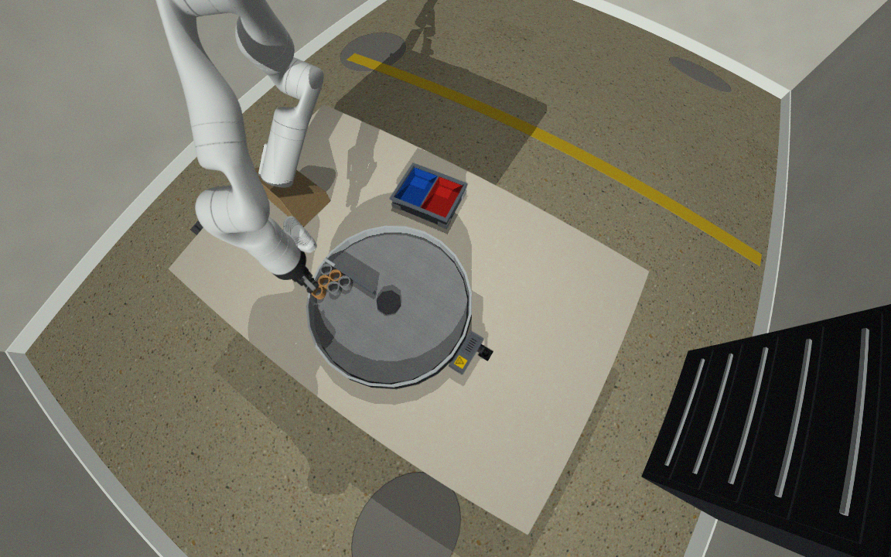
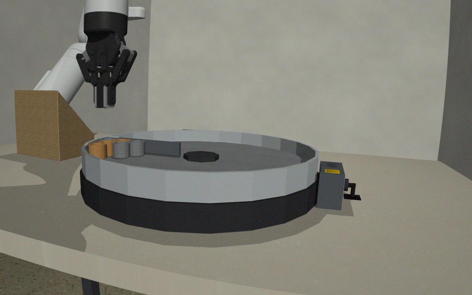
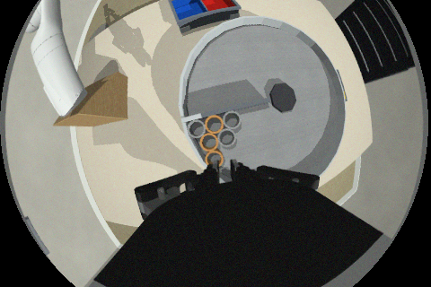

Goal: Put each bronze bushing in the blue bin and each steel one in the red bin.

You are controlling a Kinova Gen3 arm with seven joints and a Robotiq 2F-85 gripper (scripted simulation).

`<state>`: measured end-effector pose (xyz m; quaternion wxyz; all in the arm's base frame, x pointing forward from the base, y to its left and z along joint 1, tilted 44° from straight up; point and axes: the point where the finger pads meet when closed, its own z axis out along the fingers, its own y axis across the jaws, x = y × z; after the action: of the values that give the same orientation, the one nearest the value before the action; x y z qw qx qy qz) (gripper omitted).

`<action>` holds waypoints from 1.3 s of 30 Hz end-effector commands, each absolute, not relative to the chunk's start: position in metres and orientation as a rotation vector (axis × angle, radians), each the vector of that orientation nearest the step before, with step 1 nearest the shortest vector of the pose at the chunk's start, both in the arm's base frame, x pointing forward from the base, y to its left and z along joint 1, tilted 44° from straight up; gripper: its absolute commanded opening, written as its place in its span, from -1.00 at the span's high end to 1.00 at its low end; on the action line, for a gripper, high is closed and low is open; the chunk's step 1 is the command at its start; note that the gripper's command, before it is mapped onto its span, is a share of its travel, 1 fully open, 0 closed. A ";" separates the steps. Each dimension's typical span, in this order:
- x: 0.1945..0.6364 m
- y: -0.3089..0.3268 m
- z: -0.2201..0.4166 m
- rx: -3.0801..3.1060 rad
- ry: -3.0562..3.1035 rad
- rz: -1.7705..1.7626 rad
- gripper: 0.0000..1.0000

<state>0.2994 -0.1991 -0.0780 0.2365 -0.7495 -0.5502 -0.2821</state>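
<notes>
Below, apart from the slightly open, empty pincer (image 1: 315, 287) (image 2: 104, 106) (image 3: 224, 167), bronze bushings (image 1: 325, 275) (image 2: 97, 150) (image 3: 206, 124), steel bushings (image 1: 349, 281) (image 2: 121, 150) (image 3: 240, 120)

The top view looks steeply down from high over the cream rectangular tabletop (image 1: 545, 291) (image 2: 406, 190) (image 3: 148, 143). The exterior camera looks across it from close, slightly above the grey round turntable (image 1: 407, 339) (image 2: 208, 187) (image 3: 251, 63). The wrist view faces down past the black two-fingered hand (image 1: 314, 288) (image 2: 104, 106) (image 3: 226, 170). All three share the turntable.
</notes>
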 end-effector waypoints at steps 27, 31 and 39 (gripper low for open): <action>0.297 -0.194 -0.092 -2.083 -1.426 -0.740 0.72; 0.297 -0.194 -0.092 -2.083 -1.426 -0.740 0.72; 0.297 -0.194 -0.092 -2.083 -1.426 -0.740 0.72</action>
<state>0.2971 -0.1931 -0.0923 0.2537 -0.7657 -0.5246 -0.2723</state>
